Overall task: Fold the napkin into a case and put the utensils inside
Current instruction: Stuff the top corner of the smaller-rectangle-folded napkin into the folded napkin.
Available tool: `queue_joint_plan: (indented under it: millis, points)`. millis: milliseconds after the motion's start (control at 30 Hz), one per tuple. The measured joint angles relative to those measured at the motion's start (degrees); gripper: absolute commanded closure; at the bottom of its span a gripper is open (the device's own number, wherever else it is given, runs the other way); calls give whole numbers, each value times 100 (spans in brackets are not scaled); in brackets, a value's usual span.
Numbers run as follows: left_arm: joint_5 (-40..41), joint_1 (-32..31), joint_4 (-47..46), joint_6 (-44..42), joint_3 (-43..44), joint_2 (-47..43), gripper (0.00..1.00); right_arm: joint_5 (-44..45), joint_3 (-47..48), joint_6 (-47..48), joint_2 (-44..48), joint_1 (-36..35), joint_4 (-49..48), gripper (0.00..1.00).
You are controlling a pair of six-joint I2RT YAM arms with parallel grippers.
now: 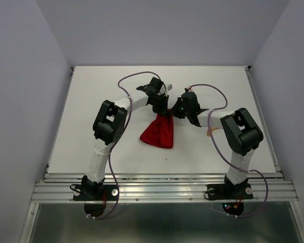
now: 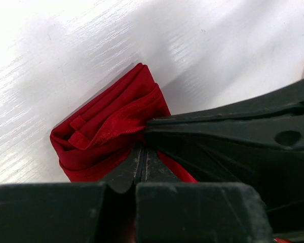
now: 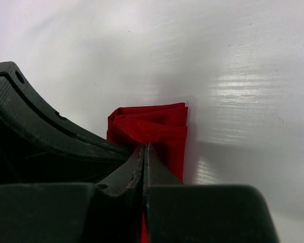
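- The white table (image 1: 91, 101) carries the whole scene, with the red napkin (image 1: 159, 134) lying near its middle.
- Both black-and-white arms reach in over the napkin's far end, the left arm (image 1: 109, 126) from its left and the right arm (image 1: 240, 132) from its right; thin purple cables (image 1: 122, 81) loop above them.
- The napkin is bunched into several folded layers, narrow at the far end under the two grippers and fanning wider toward the arm bases.
- The left gripper (image 2: 143, 149) has its jaws pressed together, pinching a gathered red fold at the napkin's narrow end.
- The right gripper (image 3: 144, 148) is likewise clamped tight on the cloth, just beside the left one, their black fingers crowding the same end.
- The utensils (image 1: 211, 132) show only as a small orange sliver on the table, well right of the napkin, largely hidden by the right arm; the pieces cannot be told apart.
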State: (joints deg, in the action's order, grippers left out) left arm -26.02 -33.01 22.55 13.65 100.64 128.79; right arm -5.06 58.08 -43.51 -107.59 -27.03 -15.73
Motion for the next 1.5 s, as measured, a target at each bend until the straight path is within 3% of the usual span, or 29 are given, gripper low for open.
queue_joint_plan:
  millis: [333, 467, 500, 567, 600, 800, 1167, 1300, 1500]
  points:
    - [31, 9, 114, -7, 120, 61, 99, 26, 505, 20, -463, 2, 525, 99]
    - [81, 4, 197, -22, 208, 61, 77, 101, 584, 26, -476, 2, 693, 99]
    - [109, 0, 229, -20, 232, 61, 67, 127, 595, 24, -485, 0, 719, 99]
    - [197, -2, 295, -52, 291, 61, 59, 192, 597, 22, -494, 2, 758, 99]
    - [267, -2, 348, -44, 332, 61, 49, 216, 597, 20, -494, 2, 767, 99]
    - [632, 11, 518, -127, 420, 31, 31, 328, 629, 20, -494, 2, 835, 99]
    - [885, -15, 684, -133, -33, -990, 28, 363, 638, 17, -494, 2, 866, 99]
    - [999, 11, 573, -55, -684, -1657, 28, 361, 640, 15, -494, 2, 868, 99]
    - [1137, 59, 37, 282, -2612, -2789, 28, 358, 662, 24, -494, 0, 898, 99]
